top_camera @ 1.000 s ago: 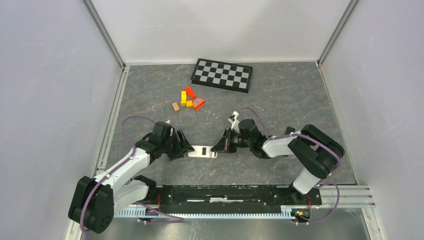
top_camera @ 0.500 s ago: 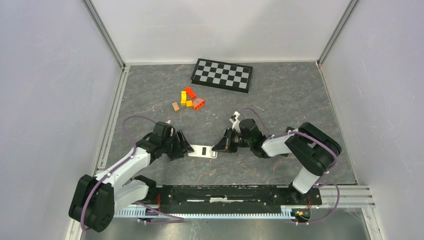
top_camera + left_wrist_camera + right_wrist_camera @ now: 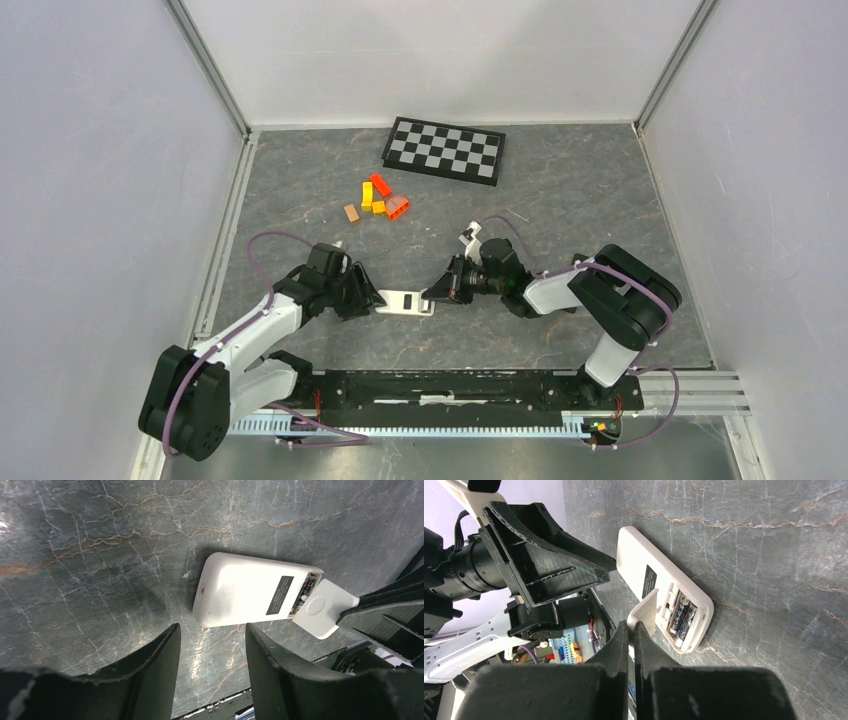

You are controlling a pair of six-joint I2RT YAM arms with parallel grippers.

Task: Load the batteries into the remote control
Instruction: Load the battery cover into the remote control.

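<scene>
Batteries [image 3: 681,617], two slim dark cylinders, are seen side by side in the open bay of the remote control [image 3: 240,592]; their labels cannot be read. The smooth white remote is laid face down, buttons hidden, on the grey veined table [image 3: 560,200], toward its near edge, midway across. A thin white cover [image 3: 320,611] is pinched by the right gripper [image 3: 631,630]. The left gripper [image 3: 211,630] is held partly open beside the remote's other end.
</scene>
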